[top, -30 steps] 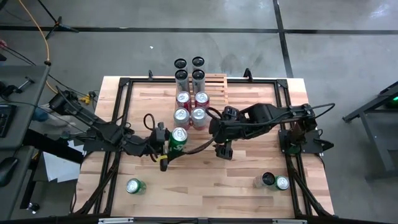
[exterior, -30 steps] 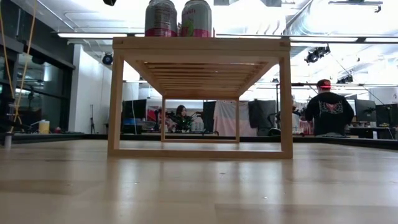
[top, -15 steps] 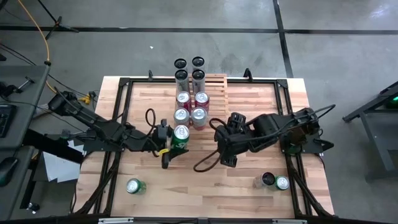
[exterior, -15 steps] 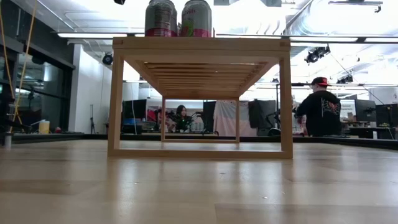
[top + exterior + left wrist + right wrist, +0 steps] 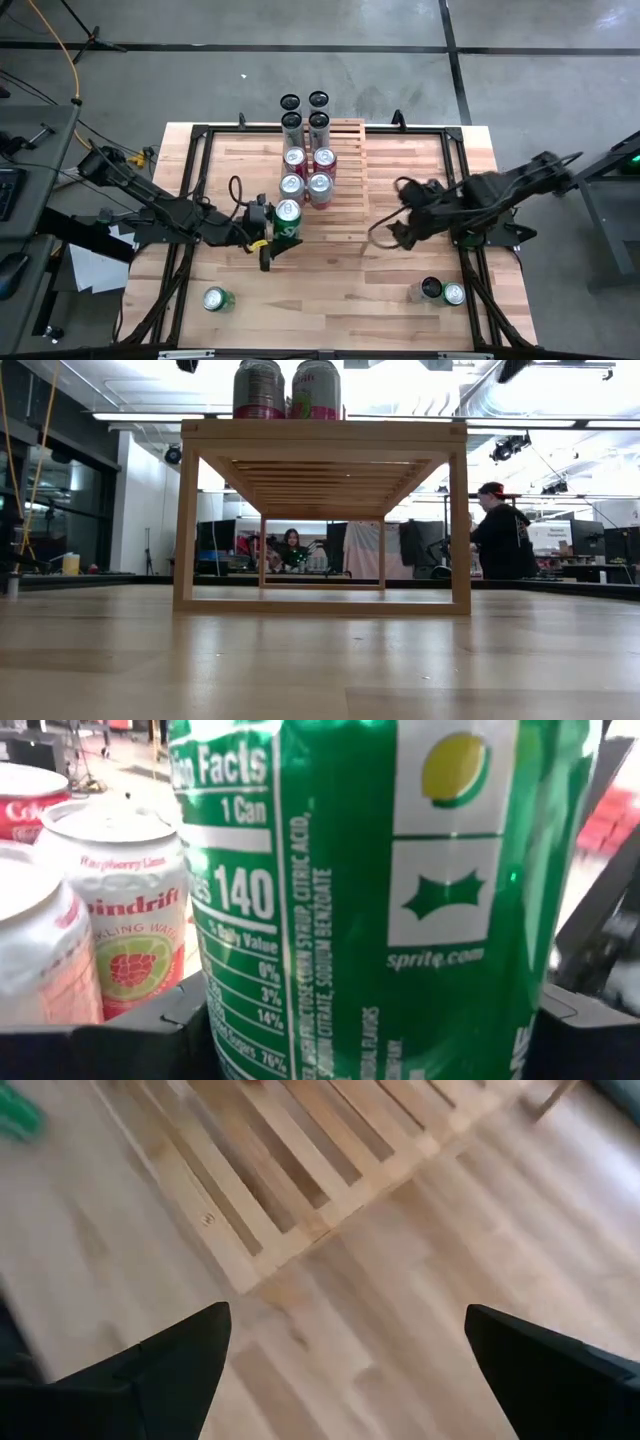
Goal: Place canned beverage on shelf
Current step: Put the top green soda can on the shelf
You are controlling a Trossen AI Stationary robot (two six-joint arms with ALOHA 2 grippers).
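Left gripper (image 5: 272, 238) pinched an upright green Sprite can (image 5: 287, 222) at the near edge of the pale slatted wooden shelf (image 5: 346, 190), just in front of the silver and pink cans (image 5: 307, 172) standing in two rows on it. Right gripper (image 5: 385, 232), fingers spread and empty, hung over the wooden tabletop (image 5: 330, 290) right of the shelf. Green can (image 5: 215, 299) sat apart near the front left.

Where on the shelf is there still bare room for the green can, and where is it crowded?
The shelf's right half, bare slats beside the standing cans, is free. Its left half is crowded by two rows of cans. The left gripper holds the green can at the near end of the left row. The right gripper hangs open right of the shelf.
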